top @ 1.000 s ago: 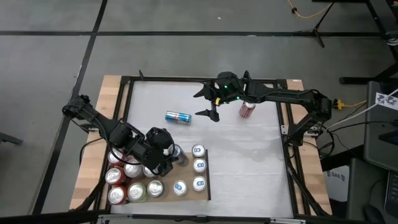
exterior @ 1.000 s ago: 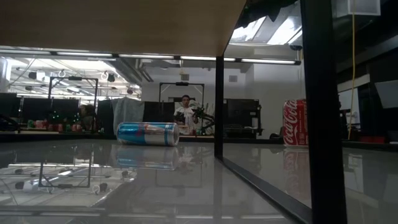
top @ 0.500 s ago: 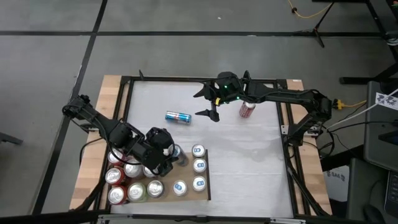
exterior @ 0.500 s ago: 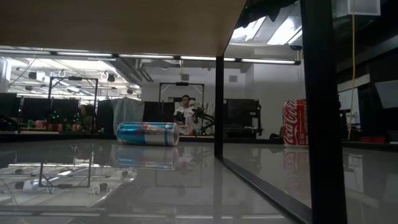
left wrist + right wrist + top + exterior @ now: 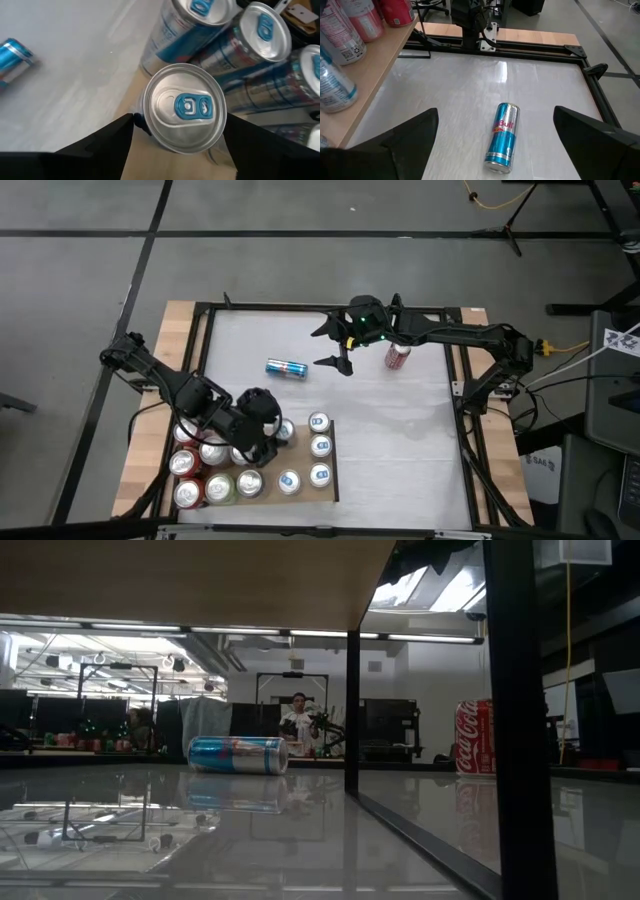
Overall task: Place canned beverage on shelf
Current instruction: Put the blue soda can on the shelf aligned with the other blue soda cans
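Left end effector (image 5: 177, 131) positioned over the far corner of the shelf (image 5: 332, 480), fingers (image 5: 95, 145) standing apart on either side of an upright silver can with blue tab (image 5: 184, 107); a narrow gap visible on each side in the left wrist view, so jaws parted and not clamping, can resting on the wood panel at its edge nearest the white bench (image 5: 400, 430). Same can seen in the high view at the shelf's far corner (image 5: 285, 430), partly hidden by the wrist. Shelf located at the near left quarter of the bench, carrying several other upright cans: blue-tabbed silver ones (image 5: 319, 447) along its right side, red and green ones (image 5: 203, 475) toward the left. Right end effector (image 5: 338, 348) held above the far centre of the bench, fingers (image 5: 407, 137) spread wide and holding nothing. Blue slim can (image 5: 286, 368) lying on its side on the bench just beside that end effector, clear of both fingers; also visible in the right wrist view (image 5: 502, 136) and in the low view (image 5: 238, 754). Red cola can (image 5: 397, 355) standing upright on the bench on the far right, well apart from the shelf. Person seated in the room beyond (image 5: 298, 720), seen in the low view.
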Available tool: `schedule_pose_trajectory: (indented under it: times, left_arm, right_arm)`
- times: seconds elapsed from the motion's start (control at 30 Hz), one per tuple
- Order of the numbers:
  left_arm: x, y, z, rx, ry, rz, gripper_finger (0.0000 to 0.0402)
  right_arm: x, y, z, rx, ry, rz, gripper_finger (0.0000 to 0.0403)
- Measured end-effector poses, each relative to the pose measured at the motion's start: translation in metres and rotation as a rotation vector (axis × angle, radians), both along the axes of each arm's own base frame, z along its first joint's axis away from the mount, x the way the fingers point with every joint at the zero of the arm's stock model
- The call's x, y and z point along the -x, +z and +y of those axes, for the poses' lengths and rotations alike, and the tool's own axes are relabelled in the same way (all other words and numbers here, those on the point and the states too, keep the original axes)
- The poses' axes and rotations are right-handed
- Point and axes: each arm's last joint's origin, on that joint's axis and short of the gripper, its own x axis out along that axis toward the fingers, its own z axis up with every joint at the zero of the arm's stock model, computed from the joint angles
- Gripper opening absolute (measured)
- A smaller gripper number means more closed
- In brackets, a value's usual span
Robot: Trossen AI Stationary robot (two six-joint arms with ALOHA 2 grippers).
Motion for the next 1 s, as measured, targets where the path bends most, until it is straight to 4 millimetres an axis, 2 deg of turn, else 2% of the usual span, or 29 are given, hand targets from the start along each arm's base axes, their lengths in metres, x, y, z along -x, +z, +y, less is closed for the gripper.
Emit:
schedule_pose_trajectory:
  times: [0.23, 0.43, 0.6, 0.8, 0.9, 1.0]
  left_arm:
    - [0.0, 0.005, 0.0, 0.021, -0.005, -0.036, 0.0293]
    - [0.01, 0.017, 0.008, 0.042, 0.006, -0.083, 0.0293]
    - [0.022, 0.033, 0.024, 0.068, 0.037, -0.137, 0.0293]
    - [0.035, 0.049, 0.045, 0.057, 0.047, -0.203, 0.0293]
    - [0.037, 0.054, 0.053, 0.007, 0.021, -0.229, 0.0293]
    - [0.038, 0.056, 0.06, -0.049, -0.004, -0.235, 0.0293]
  right_arm:
    - [-0.001, 0.002, 0.0, 0.006, 0.0, -0.023, 0.0385]
    - [0.002, 0.014, 0.001, 0.013, 0.004, -0.056, 0.0385]
    - [0.002, 0.044, 0.002, -0.01, 0.029, -0.14, 0.0385]
    - [0.005, 0.085, 0.007, -0.244, 0.108, -0.217, 0.0385]
    - [0.005, 0.098, 0.017, -0.337, 0.163, -0.225, 0.0385]
    - [0.003, 0.106, 0.037, -0.349, 0.208, -0.233, 0.0385]
